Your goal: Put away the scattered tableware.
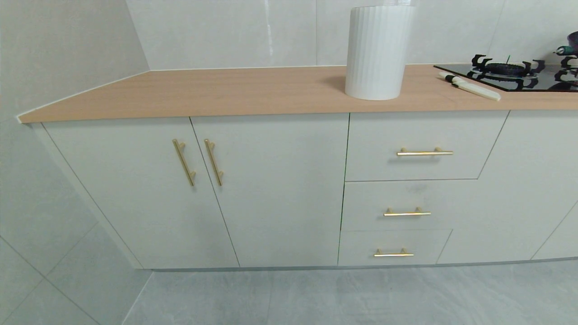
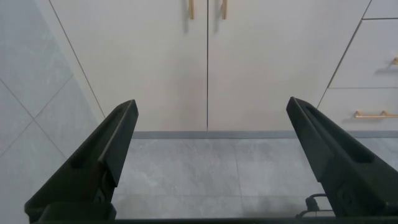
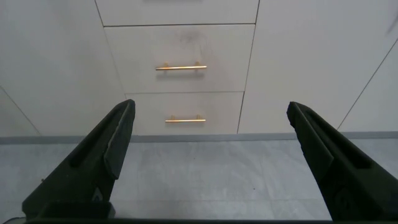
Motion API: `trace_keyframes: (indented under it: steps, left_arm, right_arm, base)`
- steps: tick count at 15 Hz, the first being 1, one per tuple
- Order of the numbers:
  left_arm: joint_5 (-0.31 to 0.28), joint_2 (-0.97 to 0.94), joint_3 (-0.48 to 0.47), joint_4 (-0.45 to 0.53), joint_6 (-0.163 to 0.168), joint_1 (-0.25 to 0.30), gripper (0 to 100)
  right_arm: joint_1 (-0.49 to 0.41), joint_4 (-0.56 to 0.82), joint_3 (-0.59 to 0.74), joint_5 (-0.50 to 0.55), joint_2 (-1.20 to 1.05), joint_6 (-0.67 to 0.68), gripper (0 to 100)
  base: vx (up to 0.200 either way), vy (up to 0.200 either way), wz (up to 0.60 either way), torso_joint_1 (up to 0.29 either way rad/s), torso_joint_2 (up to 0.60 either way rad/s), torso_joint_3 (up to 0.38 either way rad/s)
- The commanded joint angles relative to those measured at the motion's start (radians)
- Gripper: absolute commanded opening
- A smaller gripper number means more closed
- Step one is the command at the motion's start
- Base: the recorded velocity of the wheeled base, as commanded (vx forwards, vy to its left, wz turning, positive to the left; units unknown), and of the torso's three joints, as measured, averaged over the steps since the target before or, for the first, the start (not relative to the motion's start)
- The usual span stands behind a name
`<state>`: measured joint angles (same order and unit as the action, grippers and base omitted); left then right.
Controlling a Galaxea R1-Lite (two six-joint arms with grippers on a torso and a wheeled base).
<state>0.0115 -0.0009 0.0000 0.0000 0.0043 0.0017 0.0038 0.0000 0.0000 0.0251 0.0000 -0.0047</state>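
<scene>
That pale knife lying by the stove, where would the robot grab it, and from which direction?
Probably from straight above, closing across the narrow width of the knife near its middle. It lies flat on the countertop, long and slim, so only its long edges offer a pinch. The stove crowds its far side.

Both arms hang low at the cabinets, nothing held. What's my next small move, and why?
Probably raise the right gripper toward the cream-white knife lying on the wooden countertop beside the black gas hob. It looks like the only loose tableware there, it lies on the robot's right, and that gripper is open, empty and low before the closed white drawers.
</scene>
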Motion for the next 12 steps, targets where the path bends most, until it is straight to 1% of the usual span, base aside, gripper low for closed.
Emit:
trace_keyframes:
  steps: [1, 7, 8, 11, 12]
  left_arm:
    - [0.001, 0.001, 0.0, 0.0, 0.0, 0.0, 100]
    - [0.001, 0.001, 0.0, 0.0, 0.002, 0.0, 100]
    - [-0.001, 0.001, 0.0, 0.002, 0.013, 0.0, 100]
    - [-0.001, 0.001, 0.0, 0.0, 0.005, 0.001, 100]
    - [-0.001, 0.001, 0.0, 0.0, 0.002, 0.0, 100]
  right_arm:
    - [0.001, 0.002, 0.0, -0.001, 0.0, 0.0, 100]
    - [0.001, 0.002, 0.0, -0.001, 0.0, 0.0, 100]
    - [0.001, 0.002, 0.0, -0.001, 0.0, 0.0, 100]
    - [0.001, 0.002, 0.0, -0.001, 0.0, 0.0, 100]
    - [0.001, 0.002, 0.0, -0.001, 0.0, 0.0, 100]
  base:
    - [0.0, 0.0, 0.0, 0.0, 0.0, 0.0]
    - [0.0, 0.0, 0.0, 0.0, 0.0, 0.0]
    - [0.0, 0.0, 0.0, 0.0, 0.0, 0.0]
    - [0.0, 0.0, 0.0, 0.0, 0.0, 0.0]
    - [0.2, 0.0, 0.0, 0.007, 0.01, 0.007]
